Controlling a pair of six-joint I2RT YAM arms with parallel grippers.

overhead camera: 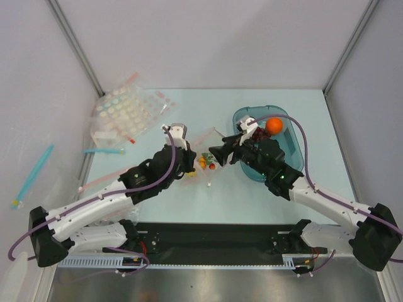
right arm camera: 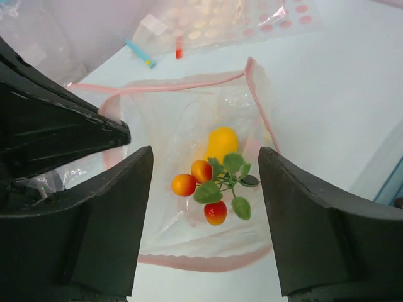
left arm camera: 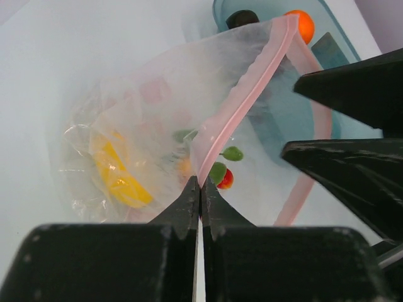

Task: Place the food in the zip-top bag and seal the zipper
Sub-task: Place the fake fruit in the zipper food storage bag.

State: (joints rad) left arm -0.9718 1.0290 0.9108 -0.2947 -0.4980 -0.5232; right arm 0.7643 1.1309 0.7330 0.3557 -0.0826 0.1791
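Note:
The clear zip-top bag (overhead camera: 203,158) lies at mid-table with its mouth held open. My left gripper (overhead camera: 187,165) is shut on the pale pink zipper strip (left arm camera: 242,104) at the mouth edge, seen close in the left wrist view (left arm camera: 200,184). A yellow lemon-like piece (right arm camera: 221,143) and the red-and-green bunch (right arm camera: 215,187) lie inside the bag. My right gripper (right arm camera: 204,214) is open and empty, just above the bag's mouth (overhead camera: 214,153). The orange (overhead camera: 274,124) and a dark plum (left arm camera: 242,17) sit in the teal tray (overhead camera: 286,151).
Clear bags with pastel dots (overhead camera: 129,110) lie at the back left, also in the right wrist view (right arm camera: 220,22). A bag with a blue strip (overhead camera: 104,151) lies near the left wall. The teal tray stands right of the bag, under my right arm.

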